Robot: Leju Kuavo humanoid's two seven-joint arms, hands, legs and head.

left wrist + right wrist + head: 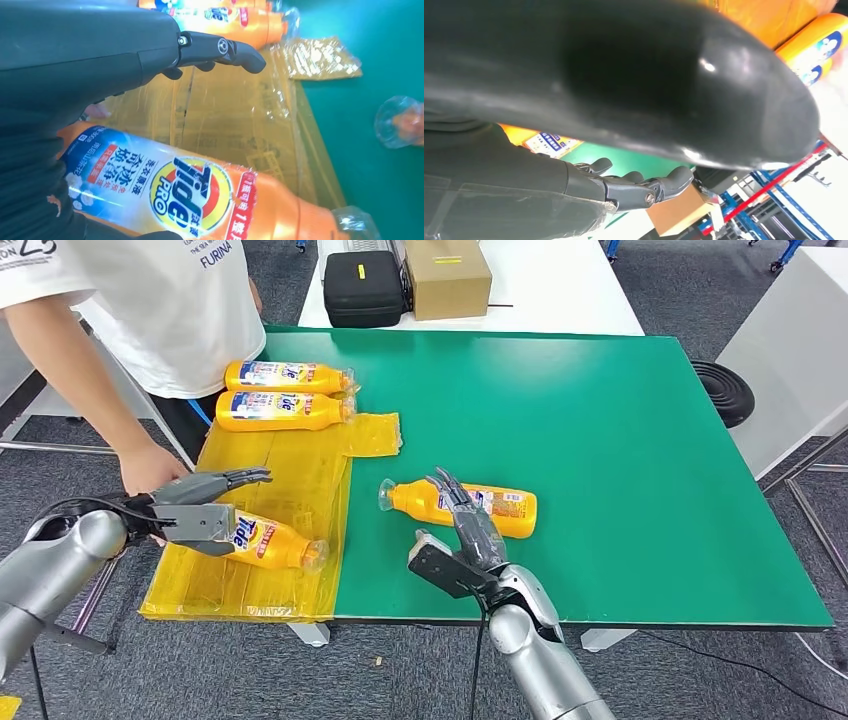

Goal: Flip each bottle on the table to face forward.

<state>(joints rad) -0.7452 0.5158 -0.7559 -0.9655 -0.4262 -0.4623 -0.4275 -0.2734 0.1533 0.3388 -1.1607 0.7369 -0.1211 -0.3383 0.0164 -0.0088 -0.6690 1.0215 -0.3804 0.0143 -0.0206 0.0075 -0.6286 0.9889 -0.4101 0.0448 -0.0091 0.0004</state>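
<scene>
Bright, even overhead light; soft shadows under the desk (600, 440). Head view sharp. Both wrist views blur close up, with glare on plastic wrap (225, 115).

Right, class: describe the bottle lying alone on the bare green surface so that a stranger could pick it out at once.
Start at the green table and go to its near edge. The bottle lies on bare green beside the yellow plastic sheet, under the right hand. Unlike the other three, it lies off the sheet, cap pointing left.

Left hand (205, 508) reaches in from the left, fingers extended; right hand (465, 540) lies open, fingers stretched forward.
</scene>
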